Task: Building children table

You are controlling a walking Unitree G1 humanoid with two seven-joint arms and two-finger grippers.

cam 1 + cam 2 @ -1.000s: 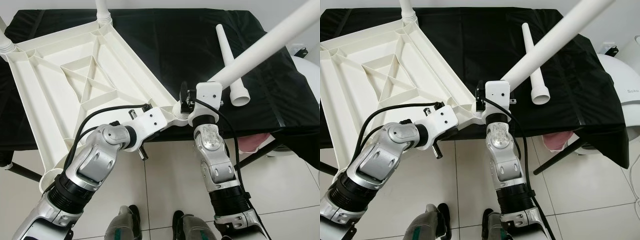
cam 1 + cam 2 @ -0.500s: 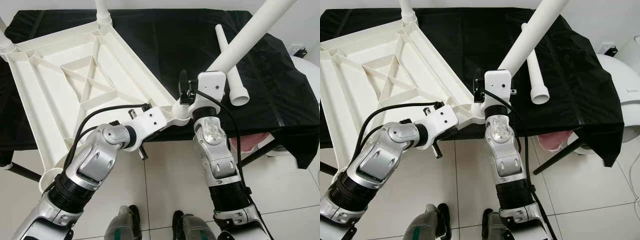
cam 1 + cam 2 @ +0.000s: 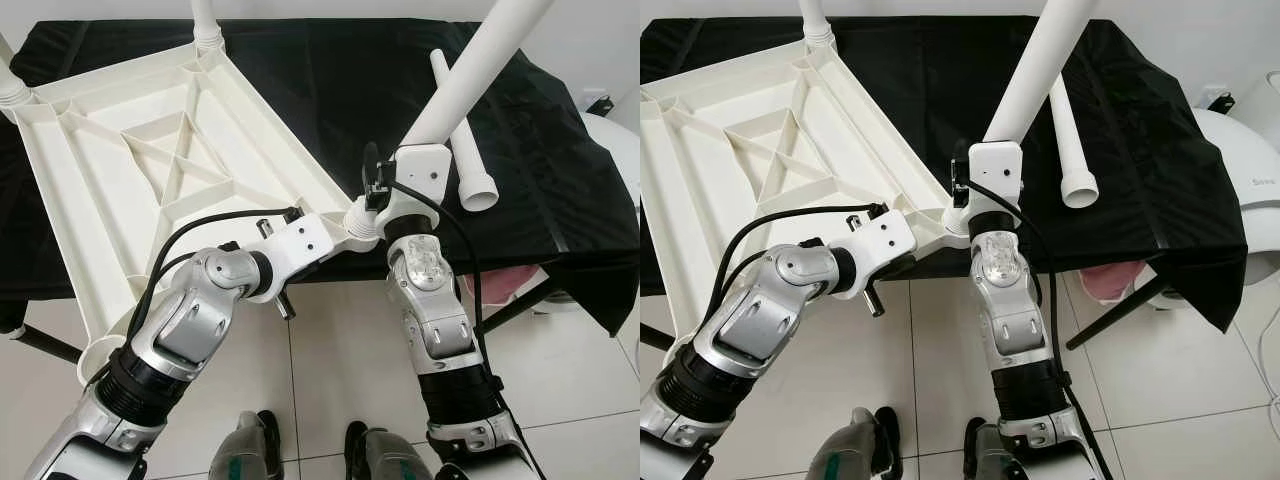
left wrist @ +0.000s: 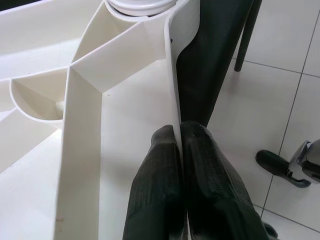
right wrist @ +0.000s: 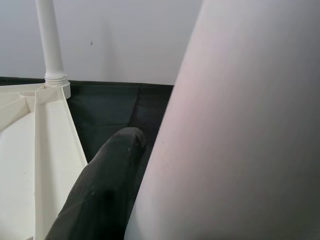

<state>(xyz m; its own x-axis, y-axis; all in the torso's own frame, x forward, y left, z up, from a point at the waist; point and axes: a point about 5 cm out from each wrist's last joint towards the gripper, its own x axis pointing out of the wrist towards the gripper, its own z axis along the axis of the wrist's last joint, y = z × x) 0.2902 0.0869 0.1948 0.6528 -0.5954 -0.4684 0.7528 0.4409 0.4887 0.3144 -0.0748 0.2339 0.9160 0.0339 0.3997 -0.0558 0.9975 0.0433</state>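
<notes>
Change since the earlier frames: the held table leg [image 3: 470, 80] has swung from a shallow slant toward the upper right of the frame to a much steeper angle, its base brought over the near corner socket [image 3: 358, 218] of the tabletop; the tabletop itself has not shifted.

Tabletop [image 3: 150, 160]: white plastic, upside down, ribbed underside showing, lying across a black-covered work table [image 3: 330, 90] in the left half of the frame. One leg [image 3: 205, 20] is already seated at the far corner, upper centre-left; another seated leg [image 3: 12, 92], cut off by the frame, stands at the upper left edge.

Left gripper [image 4: 178, 150]: fingers clenched on the thin rim wall of the tabletop, one either side, just short of the near corner. Judged purpose: to steady the top against the push and twist of fitting the leg.

Right gripper [image 3: 385, 185]: centre of the frame, grasping the held leg near its lower end; one black finger [image 5: 107, 175] lies against the white tube. Judged purpose: a low grip gives control while the base is aimed at the socket.

Spare leg [image 3: 462, 135]: loose on the black cloth, right of centre, flared end toward the near edge, kept within reach for a later corner.

Writing: grey lettering on the white appliance [image 3: 1250, 160] at the right edge, too small to read with certainty.
</notes>
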